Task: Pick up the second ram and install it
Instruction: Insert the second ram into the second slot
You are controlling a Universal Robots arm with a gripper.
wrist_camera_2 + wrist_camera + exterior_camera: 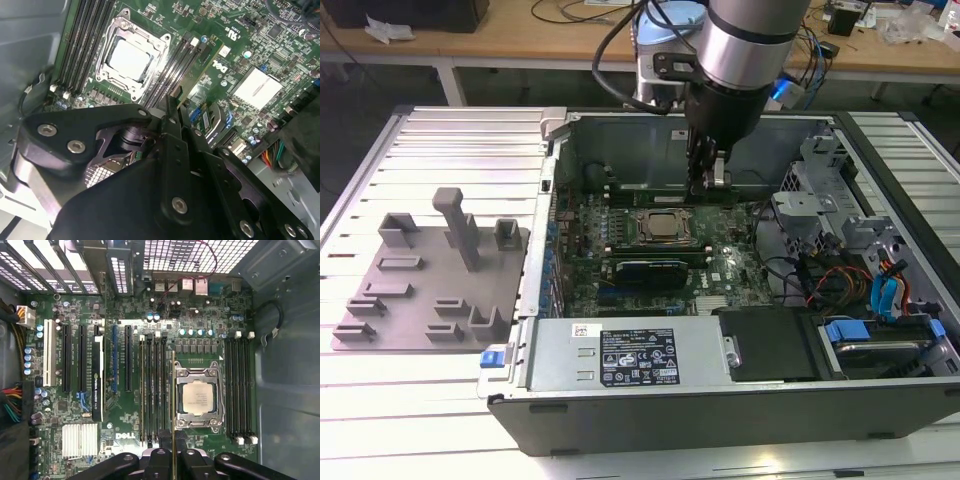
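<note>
As the gripper (173,452) clamps it on edge, the memory stick (173,390) hangs beside the processor socket (196,396). Probably held upright to match the slots (156,390).

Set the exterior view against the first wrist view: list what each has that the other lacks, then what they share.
The exterior view adds the grey plate with upright blocks beside the computer case, the power supply and the drive cables. The first wrist view adds the memory stick, edge-on and clamped in the hand, plus the perforated case wall. Both share the processor socket, the motherboard and the hand.
</note>
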